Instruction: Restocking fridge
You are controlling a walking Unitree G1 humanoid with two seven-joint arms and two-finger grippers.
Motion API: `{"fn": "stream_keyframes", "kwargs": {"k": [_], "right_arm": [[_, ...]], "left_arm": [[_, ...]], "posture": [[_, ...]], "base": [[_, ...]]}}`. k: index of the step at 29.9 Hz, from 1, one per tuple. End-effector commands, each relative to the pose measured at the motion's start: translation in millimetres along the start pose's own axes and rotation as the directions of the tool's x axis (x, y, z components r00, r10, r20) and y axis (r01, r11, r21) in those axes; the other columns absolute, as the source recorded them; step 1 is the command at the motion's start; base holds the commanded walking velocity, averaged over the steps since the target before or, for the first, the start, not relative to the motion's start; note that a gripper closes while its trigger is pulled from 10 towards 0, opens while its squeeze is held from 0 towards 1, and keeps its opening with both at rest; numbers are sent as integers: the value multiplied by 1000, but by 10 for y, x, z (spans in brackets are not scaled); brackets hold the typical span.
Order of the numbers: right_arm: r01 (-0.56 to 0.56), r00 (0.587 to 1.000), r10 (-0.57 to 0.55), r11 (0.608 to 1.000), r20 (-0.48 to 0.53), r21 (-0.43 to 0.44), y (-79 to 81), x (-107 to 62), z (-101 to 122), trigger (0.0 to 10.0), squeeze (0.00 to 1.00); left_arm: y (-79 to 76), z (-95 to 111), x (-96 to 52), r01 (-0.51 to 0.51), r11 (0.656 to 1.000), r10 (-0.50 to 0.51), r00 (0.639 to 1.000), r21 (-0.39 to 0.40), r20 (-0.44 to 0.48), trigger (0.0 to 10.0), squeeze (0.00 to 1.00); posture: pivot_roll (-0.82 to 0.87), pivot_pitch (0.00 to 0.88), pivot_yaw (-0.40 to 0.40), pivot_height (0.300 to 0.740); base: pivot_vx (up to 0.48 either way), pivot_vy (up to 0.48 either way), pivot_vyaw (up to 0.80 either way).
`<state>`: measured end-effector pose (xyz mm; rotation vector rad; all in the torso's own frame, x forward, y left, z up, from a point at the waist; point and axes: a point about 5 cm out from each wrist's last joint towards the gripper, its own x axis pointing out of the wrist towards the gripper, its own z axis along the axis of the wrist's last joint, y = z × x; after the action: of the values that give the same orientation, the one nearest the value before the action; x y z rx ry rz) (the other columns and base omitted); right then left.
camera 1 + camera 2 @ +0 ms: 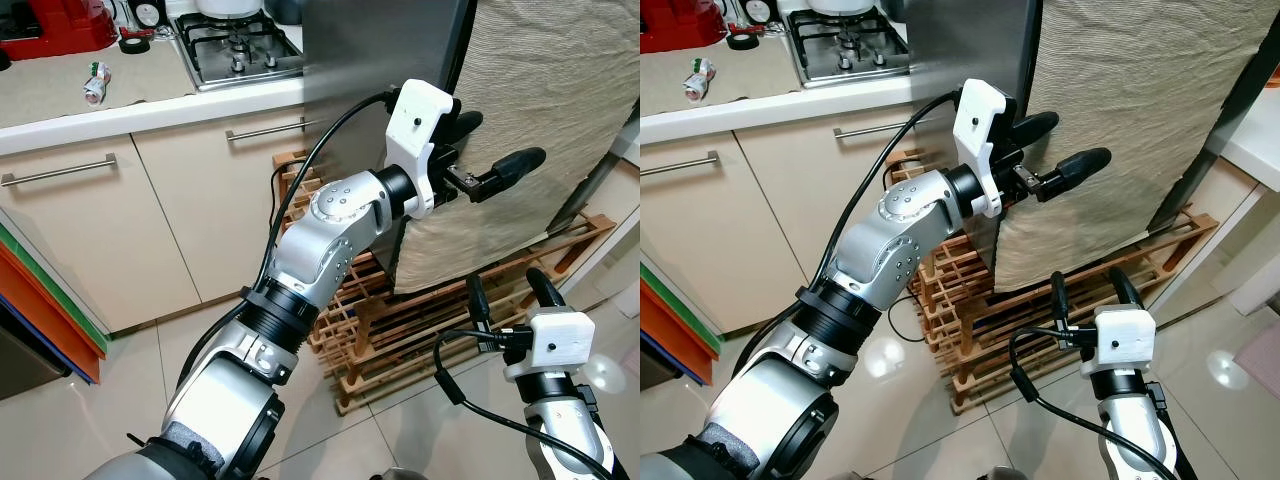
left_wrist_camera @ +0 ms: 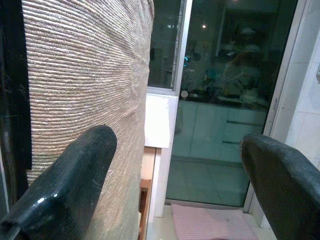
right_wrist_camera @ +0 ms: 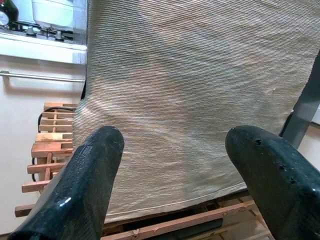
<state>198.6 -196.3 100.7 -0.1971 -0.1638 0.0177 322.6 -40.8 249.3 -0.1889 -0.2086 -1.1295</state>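
- At far left, a red appliance (image 1: 55, 25) stands at the back of the pale desk (image 1: 60, 95), with a roll of black tape (image 1: 134, 40) beside it.
- A small crumpled wrapper (image 1: 95, 83) lies alone on the desk, nearer its front edge.
- Below the desk run cream cabinet fronts (image 1: 90, 230) with long metal handles; orange and green boards (image 1: 40, 300) lean on the floor against the leftmost one.
- A steel gas hob (image 1: 240, 45) is set into the desk next to the fridge, with a white pot (image 1: 228, 8) on a rear burner.
- The fridge (image 1: 385, 50) rises as a tall grey steel body just right of the hob, and a beige woven cloth (image 1: 545, 110) hangs over its front.
- The left arm reaches up and across, its left pincer (image 1: 487, 150) held at the edge of the cloth where it meets the steel side; its two black fingers are spread apart with nothing between them, one close against the cloth.
- Under the cloth, a wooden slatted rack (image 1: 400, 310) stands on the tiled floor (image 1: 130, 380) against the fridge's foot.
- The right pincer (image 1: 510, 295) sits low at right, pointing up toward the lower part of the cloth, fingers spread wide and empty, clear of the fabric.
- In the left wrist view, a glass sliding door (image 2: 225, 100) shows past the cloth's edge, with a pink mat (image 2: 210, 222) on the floor at its foot.
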Motion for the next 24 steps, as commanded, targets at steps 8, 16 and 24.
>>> {"fn": "stream_keyframes", "kwargs": {"k": [8, 16, 24], "right_arm": [[7, 1000, -7, 1000, 4, 4, -5, 13, 26, 10000, 0], [-22, 999, 29, 988, -43, 153, 379, 775, -140, 10000, 0], [-19, 999, 27, 988, -47, 156, 392, 763, -164, 10000, 0]], "left_arm": [[-277, -57, 153, 52, 996, -48, 998, -79, 50, 10000, 0], [846, -1080, -2015, -738, 672, 725, 641, 61, -251, 10000, 0], [890, -1036, -2097, -809, 581, 805, 555, 89, -207, 10000, 0]], "posture": [[-203, 0, 0, 732], [-60, 0, 0, 732], [-61, 0, 0, 732]], "base": [[0, 0, 0], [0, 0, 0], [0, 0, 0]]}}
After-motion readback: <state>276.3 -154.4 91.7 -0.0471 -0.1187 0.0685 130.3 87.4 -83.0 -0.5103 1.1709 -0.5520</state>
